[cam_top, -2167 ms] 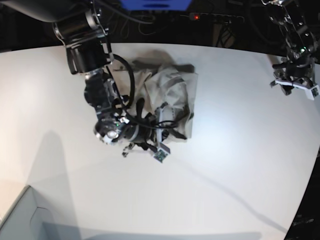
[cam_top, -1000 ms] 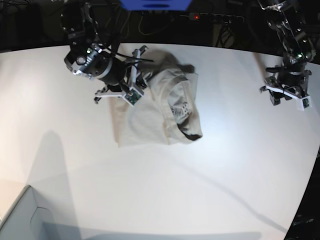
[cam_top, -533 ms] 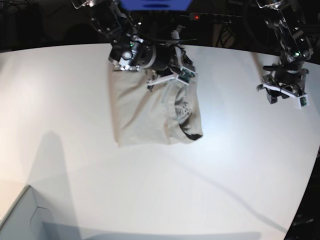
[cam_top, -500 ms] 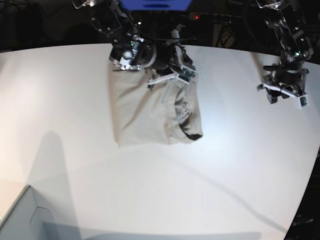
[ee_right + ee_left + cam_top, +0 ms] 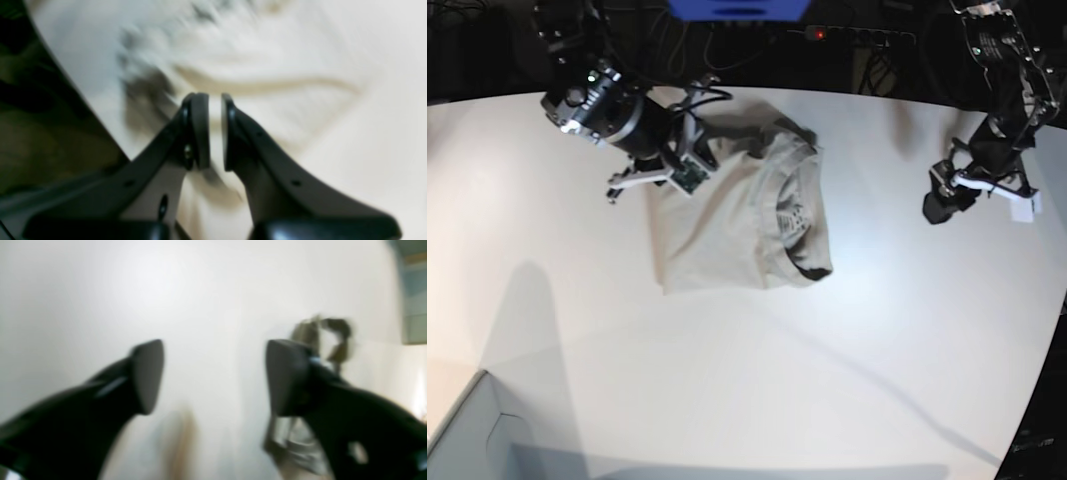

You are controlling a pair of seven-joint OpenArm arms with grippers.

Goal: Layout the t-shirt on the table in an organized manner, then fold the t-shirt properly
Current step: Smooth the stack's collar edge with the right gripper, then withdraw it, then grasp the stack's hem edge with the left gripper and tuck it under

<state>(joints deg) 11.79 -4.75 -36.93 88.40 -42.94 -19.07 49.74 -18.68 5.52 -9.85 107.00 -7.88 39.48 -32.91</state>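
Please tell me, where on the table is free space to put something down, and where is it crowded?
The table is bare in front of the t-shirt, and between the shirt and the left gripper. It is crowded at the shirt's far-left corner, where the right gripper hangs.

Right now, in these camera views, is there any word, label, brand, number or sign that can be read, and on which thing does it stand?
No text can be read in any view.
Patterned patch inside the collar of the t-shirt: perhaps a label, too small and blurred to read.
Small green boards on the right gripper: any markings are too small to read.
Both wrist views are blurred by motion and show no writing.
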